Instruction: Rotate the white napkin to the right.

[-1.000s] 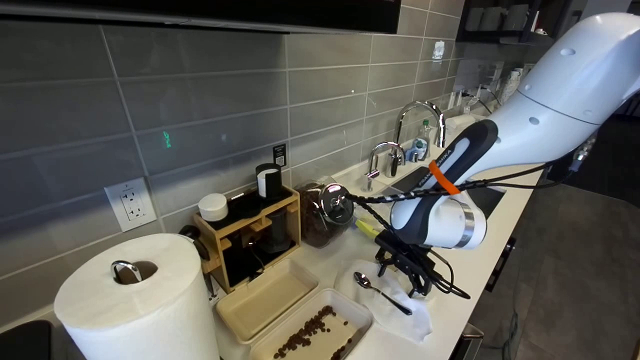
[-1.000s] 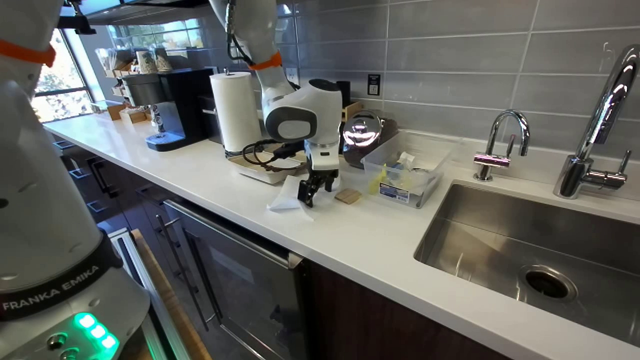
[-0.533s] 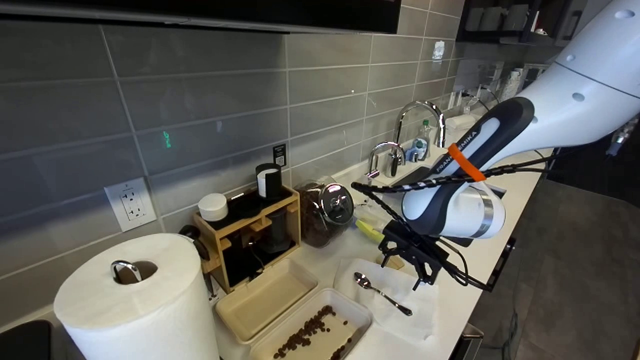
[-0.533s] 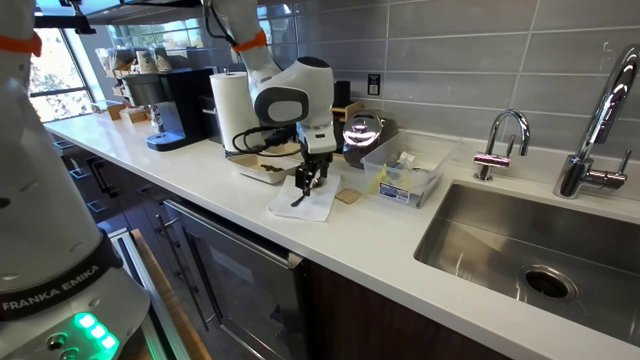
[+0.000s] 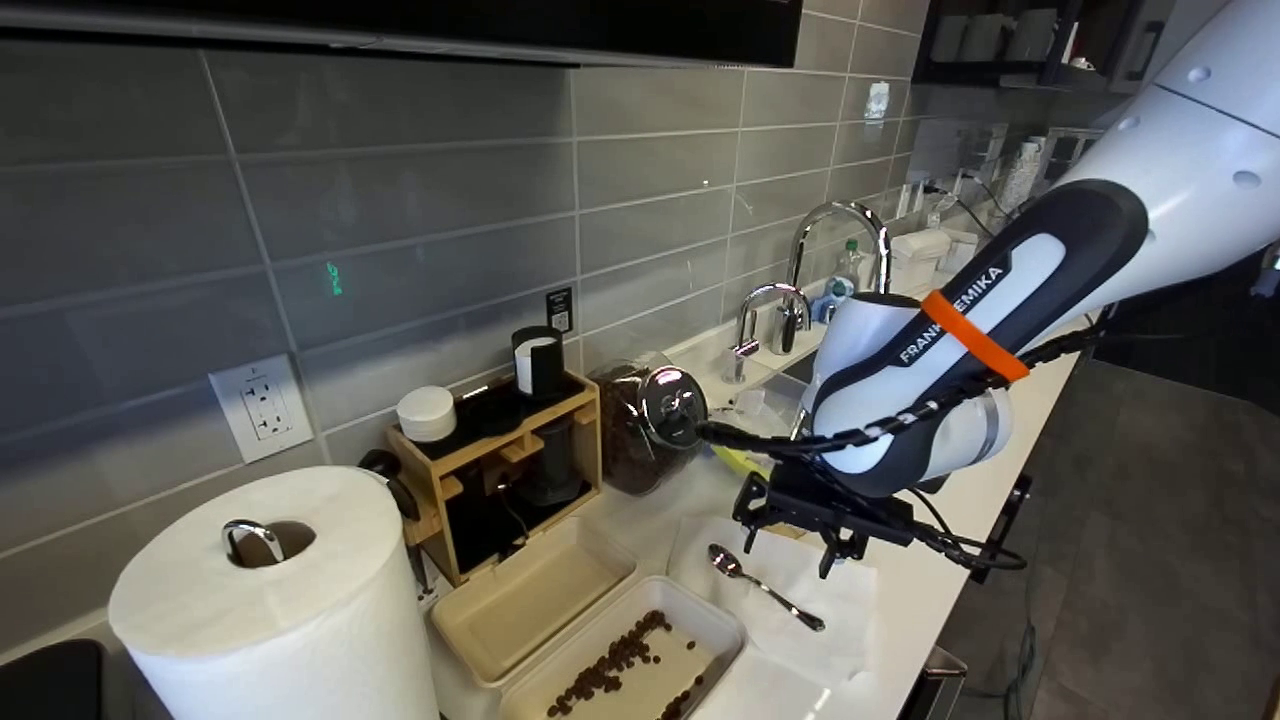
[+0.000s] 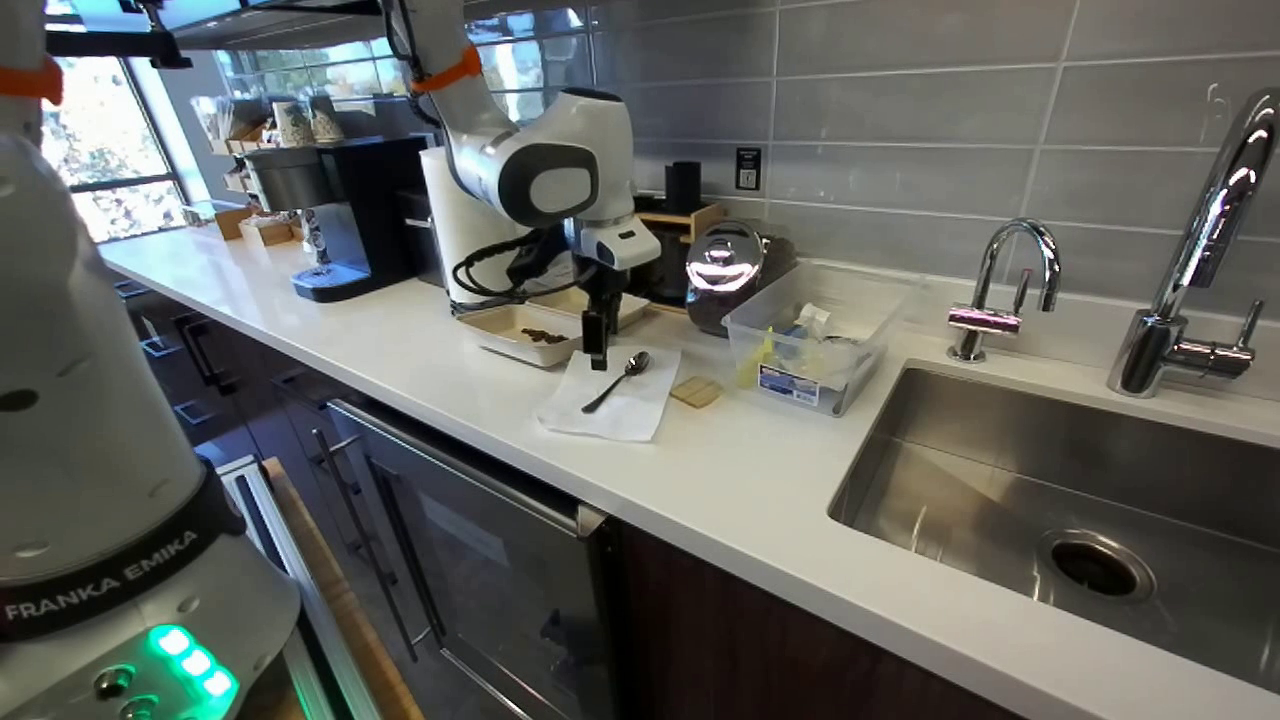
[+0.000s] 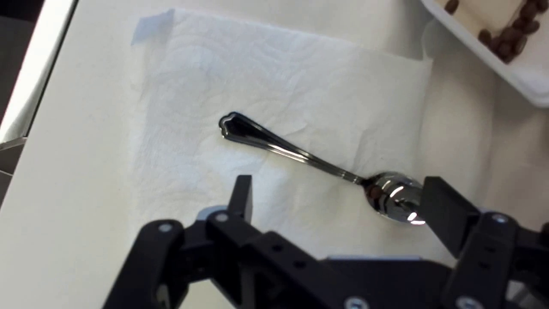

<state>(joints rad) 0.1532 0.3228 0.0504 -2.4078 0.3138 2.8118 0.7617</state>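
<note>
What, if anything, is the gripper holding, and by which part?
Nothing is held: the gripper is open above the white napkin, with the spoon lying on it.

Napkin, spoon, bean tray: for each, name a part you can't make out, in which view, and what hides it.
Napkin: edge nearest the claw, wrist view; behind the claw.
Spoon: bowl tip, wrist view; behind the claw.
Bean tray: near end, in an exterior view; cut off by the bottom edge.

Grey tiled wall (image 6: 900, 170), bright window (image 6: 105, 150)
</note>
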